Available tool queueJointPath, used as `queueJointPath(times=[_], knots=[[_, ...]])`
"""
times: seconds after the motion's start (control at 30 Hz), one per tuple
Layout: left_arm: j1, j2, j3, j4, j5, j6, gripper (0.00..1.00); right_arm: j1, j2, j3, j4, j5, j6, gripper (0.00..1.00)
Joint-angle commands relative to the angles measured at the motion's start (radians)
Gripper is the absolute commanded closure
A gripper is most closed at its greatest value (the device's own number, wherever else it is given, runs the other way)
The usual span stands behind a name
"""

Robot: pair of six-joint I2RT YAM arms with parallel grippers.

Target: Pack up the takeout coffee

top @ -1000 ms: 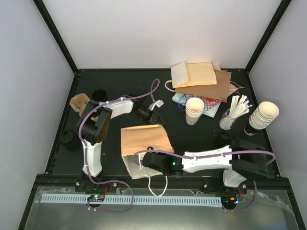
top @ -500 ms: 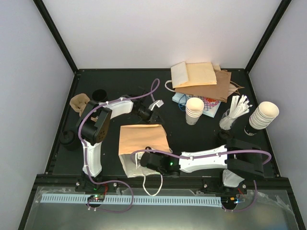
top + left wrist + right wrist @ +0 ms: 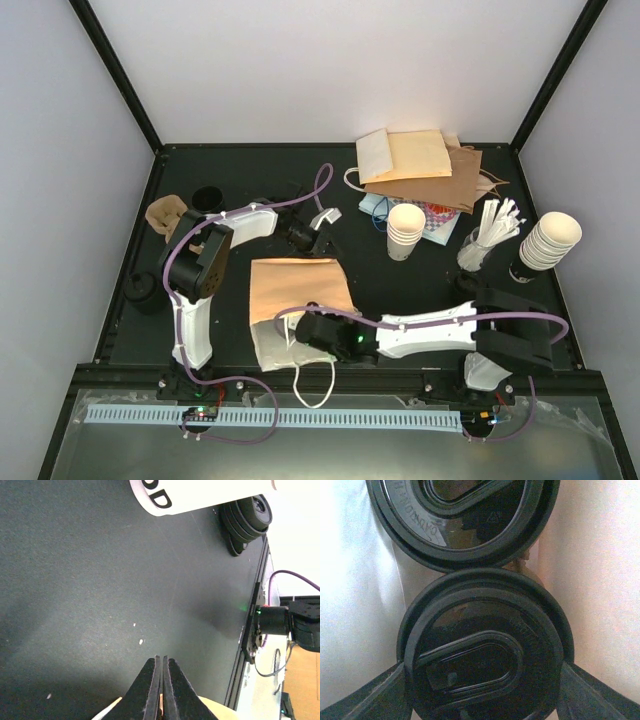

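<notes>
The right gripper [image 3: 482, 666] is clamped on the glossy black round lid of the small cream-white paper takeout coffee [image 3: 485, 630]. The cup is inside the brown paper bag [image 3: 300, 285] lying at the matte black desk's [image 3: 400, 290] near edge, touching a second black lid [image 3: 465, 525]. The left gripper [image 3: 161, 680], fingers together, hangs over bare desk near a white cup lettered "OD" [image 3: 200, 495].

A white cylindrical object [image 3: 200, 495] bears bold black letters, with "OD" showing. Raised lettering on the black round plastic lid of the takeout coffee [image 3: 485, 655] and on the second black lid [image 3: 465, 525] above it is unreadable.
</notes>
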Motion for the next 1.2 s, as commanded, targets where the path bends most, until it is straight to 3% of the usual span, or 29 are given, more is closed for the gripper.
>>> queueJointPath(times=[0.0, 0.1, 0.4, 0.67, 0.8, 0.87, 1.17], knots=[[-0.073, -0.009, -0.064, -0.233, 0.081, 0.027, 0.96, -0.131, 0.014, -0.047, -0.302, -0.333, 0.035, 0.28], [-0.072, -0.015, -0.065, -0.235, 0.081, 0.027, 0.96, -0.154, -0.001, -0.007, -0.382, -0.414, 0.041, 0.28], [-0.072, -0.020, -0.057, -0.242, 0.080, 0.028, 0.94, -0.152, -0.036, 0.068, -0.516, -0.450, 0.055, 0.30], [-0.072, -0.023, -0.011, -0.251, 0.064, 0.016, 0.60, -0.151, -0.081, 0.186, -0.716, -0.556, 0.086, 0.25], [-0.072, -0.015, 0.020, -0.257, 0.061, 0.013, 0.45, -0.150, -0.064, 0.255, -0.855, -0.645, 0.098, 0.11], [-0.072, -0.007, 0.040, -0.264, 0.060, 0.011, 0.41, -0.150, -0.056, 0.293, -0.907, -0.671, 0.111, 0.01], [-0.050, 0.017, 0.188, -0.339, 0.042, 0.014, 0.30, -0.150, -0.066, 0.460, -1.055, -0.675, 0.132, 0.00]])
